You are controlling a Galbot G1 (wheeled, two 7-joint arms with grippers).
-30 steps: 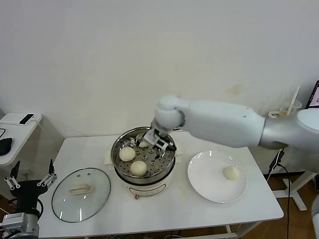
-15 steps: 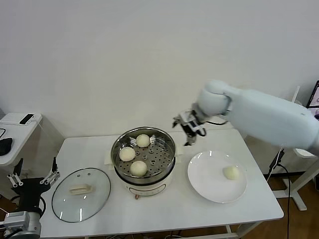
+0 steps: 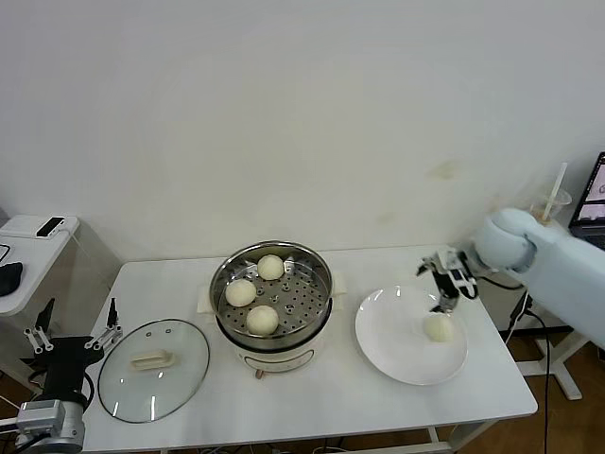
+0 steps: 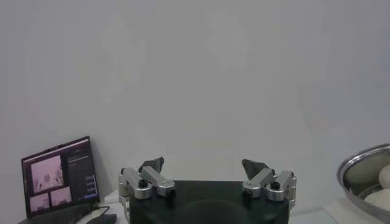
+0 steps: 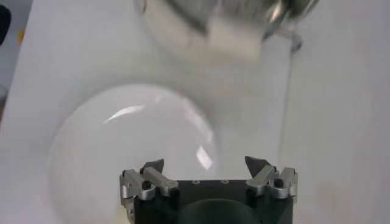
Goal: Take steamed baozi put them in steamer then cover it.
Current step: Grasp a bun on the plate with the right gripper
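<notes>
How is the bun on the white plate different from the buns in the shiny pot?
The round cream-white bun lies alone on the flat white round plate, while three cream-white buns sit together in the shiny steel steamer basket. The plate bun has the right hand open just above it; no hand is near the steamer buns. The left hand waits off the table's left edge. All look smooth, round and alike in size.

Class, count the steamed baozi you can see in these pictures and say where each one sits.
4. Three lie in the steamer: one at the back, one on the robot's left, one at the front. The fourth sits on the white plate. None seem hidden.
</notes>
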